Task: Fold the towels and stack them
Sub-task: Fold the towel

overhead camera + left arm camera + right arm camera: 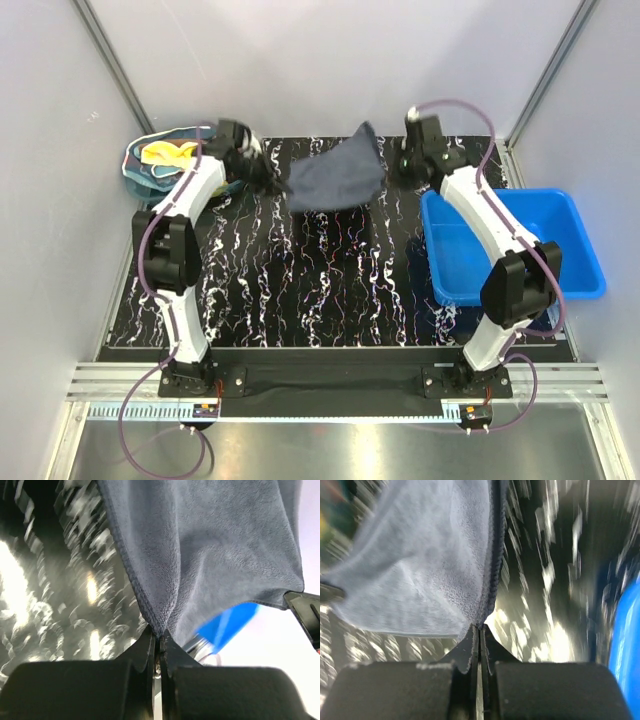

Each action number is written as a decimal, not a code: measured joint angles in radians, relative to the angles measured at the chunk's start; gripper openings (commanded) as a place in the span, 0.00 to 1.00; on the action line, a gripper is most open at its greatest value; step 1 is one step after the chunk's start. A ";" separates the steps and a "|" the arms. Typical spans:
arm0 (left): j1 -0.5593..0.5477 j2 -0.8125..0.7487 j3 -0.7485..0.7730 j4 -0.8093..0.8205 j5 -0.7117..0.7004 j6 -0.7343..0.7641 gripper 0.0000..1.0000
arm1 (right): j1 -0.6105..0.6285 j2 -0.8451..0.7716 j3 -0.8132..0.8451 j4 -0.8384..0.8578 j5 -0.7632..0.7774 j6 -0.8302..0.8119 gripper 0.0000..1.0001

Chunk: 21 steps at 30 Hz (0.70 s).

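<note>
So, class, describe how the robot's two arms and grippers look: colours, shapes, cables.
Both arms, the left arm and right arm, have white rounded links joined by bulky black joints. A thin purple cable loops along each. The left gripper and right gripper are black, with flat fingers tapering to tips.

One grey-blue towel [335,178]; one yellow towel [165,153]; one teal basket [133,180]; one blue bin [572,270]; one marbled mat [330,290].

Blk marbled tabletop [330,290]: blue bin [578,242] R, basket [138,178] L
</note>
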 measured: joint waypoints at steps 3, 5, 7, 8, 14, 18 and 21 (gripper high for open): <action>-0.011 -0.002 -0.232 0.043 -0.010 0.041 0.00 | 0.002 -0.024 -0.241 0.040 -0.029 0.000 0.00; -0.021 0.011 -0.350 0.046 -0.026 0.064 0.00 | 0.002 -0.009 -0.369 0.054 -0.052 0.002 0.00; -0.033 0.013 -0.443 0.055 -0.050 0.085 0.00 | 0.004 -0.008 -0.472 0.063 -0.069 0.002 0.00; -0.039 0.011 -0.481 0.053 -0.063 0.093 0.00 | 0.006 -0.008 -0.502 0.060 -0.072 0.002 0.00; -0.097 -0.088 -0.672 0.071 -0.153 0.134 0.01 | 0.040 -0.096 -0.674 0.082 -0.105 0.009 0.00; -0.131 -0.176 -0.773 0.088 -0.212 0.137 0.10 | 0.071 -0.191 -0.777 0.117 -0.128 0.037 0.08; -0.148 -0.213 -0.808 0.085 -0.251 0.138 0.31 | 0.109 -0.232 -0.842 0.127 -0.135 0.069 0.22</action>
